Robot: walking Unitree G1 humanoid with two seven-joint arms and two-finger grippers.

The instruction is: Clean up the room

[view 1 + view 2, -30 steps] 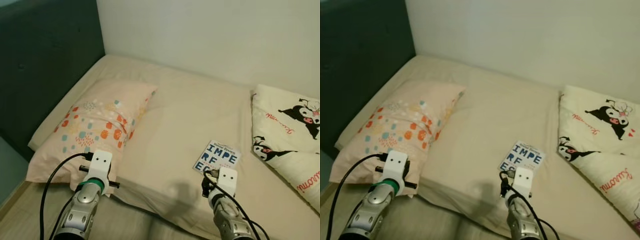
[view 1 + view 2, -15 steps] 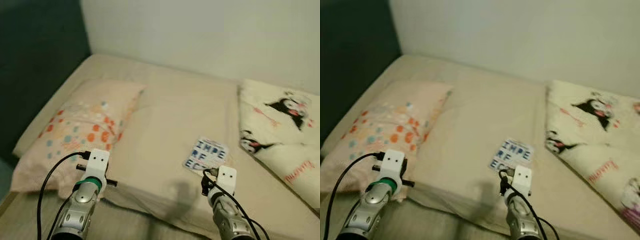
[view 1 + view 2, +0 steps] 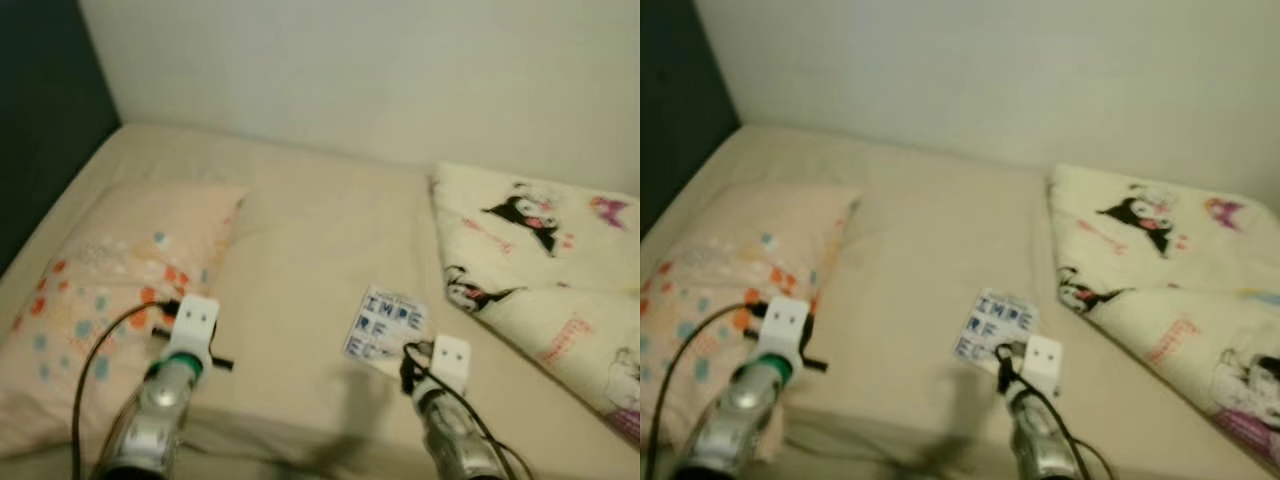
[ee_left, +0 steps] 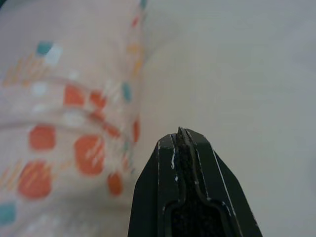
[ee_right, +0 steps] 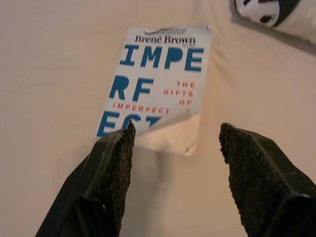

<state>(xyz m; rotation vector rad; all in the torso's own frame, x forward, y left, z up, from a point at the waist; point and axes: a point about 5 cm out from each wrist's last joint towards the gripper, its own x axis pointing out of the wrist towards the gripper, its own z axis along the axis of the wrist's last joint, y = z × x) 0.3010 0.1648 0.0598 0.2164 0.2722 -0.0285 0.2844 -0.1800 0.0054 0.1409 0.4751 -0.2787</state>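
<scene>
Two grippers up over the bed (image 3: 310, 230), both low in the head views. My right gripper (image 5: 174, 148) has its fingers spread wide, nothing between them, hovering well above the near edge of the book (image 5: 157, 86). Book lies flat on the beige sheet, white cover with big blue letters and small red text, author line legible at the far edge. Its near corner looks slightly lifted or curled, casting a shadow on the sheet. From the head views the book (image 3: 385, 323) sits roughly mid-bed, directly ahead of my right wrist, between the pillow (image 3: 100, 290) on my left and the blanket (image 3: 540, 260) on my right. Blanket is cream with black-and-white cartoon figures and red script, bunched along the right side of the bed; one corner of it shows past the book's far corner in the right wrist view, apart from the book. My left gripper (image 4: 181, 136) has its fingers pressed together, holding nothing, pointing at the sheet just beside the pillow's edge. Pillow is peach with orange, teal and white spots. Pale wall (image 3: 380, 70) behind the bed, dark headboard (image 3: 45, 110) at far left. Head views slightly blurred.
</scene>
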